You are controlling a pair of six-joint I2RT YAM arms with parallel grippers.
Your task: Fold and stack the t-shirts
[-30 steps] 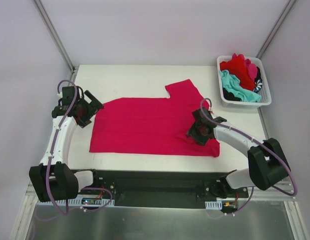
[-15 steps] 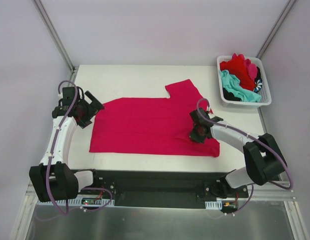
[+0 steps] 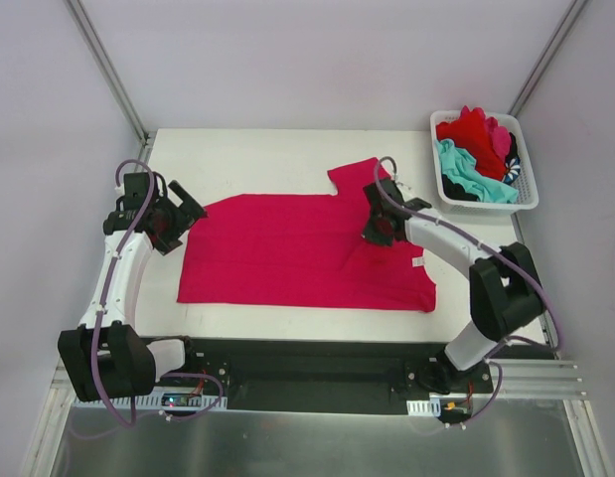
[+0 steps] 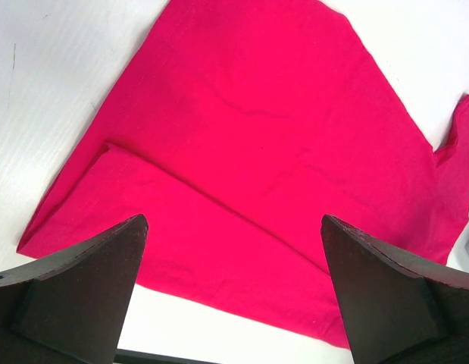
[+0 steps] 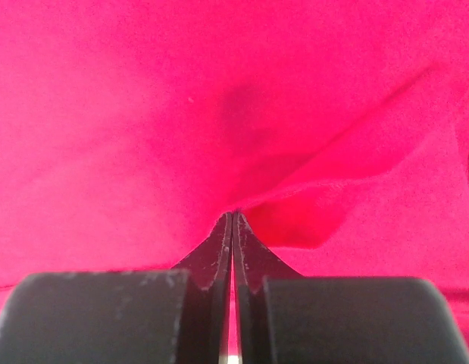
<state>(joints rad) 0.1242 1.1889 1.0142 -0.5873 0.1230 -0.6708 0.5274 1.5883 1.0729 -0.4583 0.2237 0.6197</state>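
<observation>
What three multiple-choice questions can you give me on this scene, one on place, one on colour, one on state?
1. Where is the white basket?
A. far right corner of the table
B. near left corner
C. centre

2. What colour is the spread t-shirt?
A. teal
B. magenta-pink
C. navy

3. How do the right arm's jaws stand?
A. wide open over the basket
B. shut, pinching the spread t-shirt
C. out of view

Answers:
1 A, the top view shows it at the far right.
2 B, every view shows pink cloth.
3 B, the right wrist view shows them closed on a pucker of cloth.
</observation>
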